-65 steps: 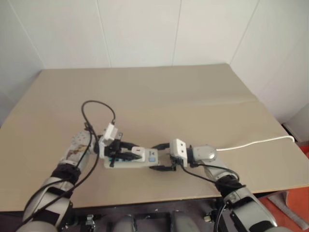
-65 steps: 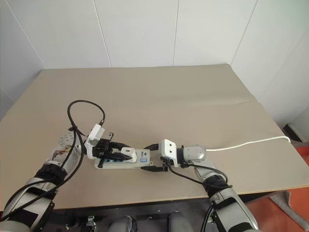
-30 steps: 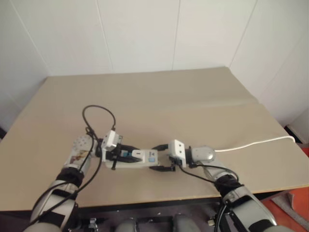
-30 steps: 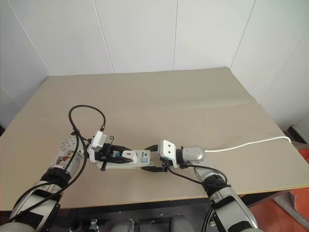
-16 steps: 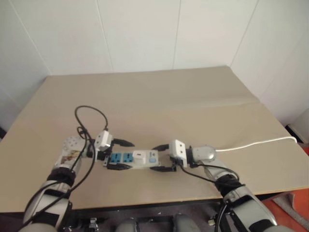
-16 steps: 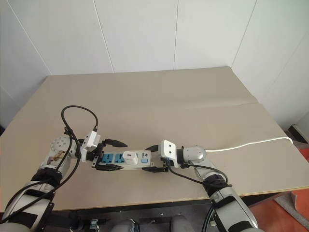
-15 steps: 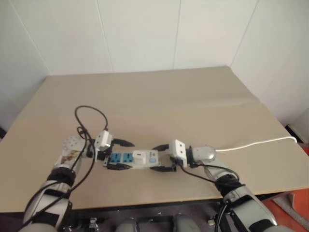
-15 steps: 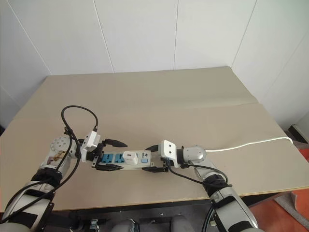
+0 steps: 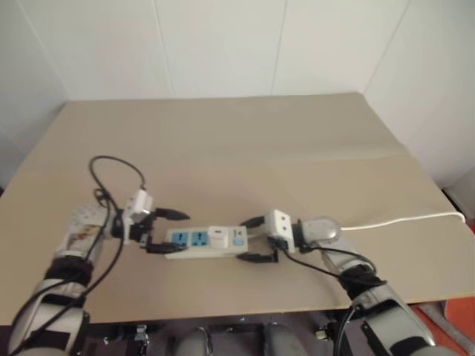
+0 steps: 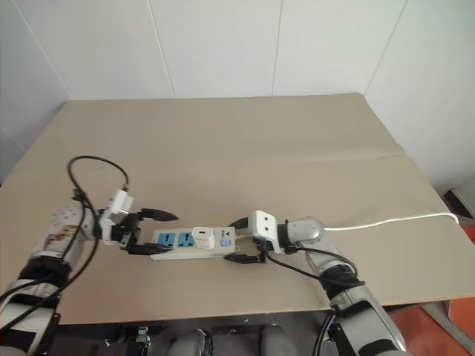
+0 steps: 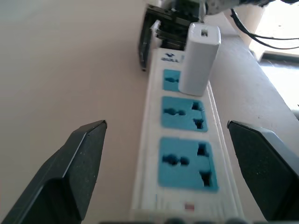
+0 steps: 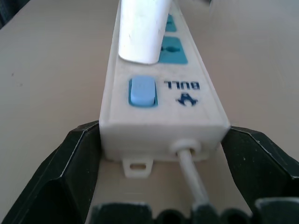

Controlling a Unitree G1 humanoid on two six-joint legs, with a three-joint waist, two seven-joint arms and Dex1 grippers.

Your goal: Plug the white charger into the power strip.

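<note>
White charger (image 10: 202, 237) stands seated in power strip (image 10: 178, 242) near tabletop (image 10: 223, 148) front edge. Left hand (image 10: 145, 231) and right hand (image 10: 241, 240) both released, straddling strip ends; withdraw straight outward, avoid nudging strip.

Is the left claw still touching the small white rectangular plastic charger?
Apart. The left wrist view shows the left claw open, its fingers well short of the small white rectangular plastic charger standing in the long white power strip.
</note>
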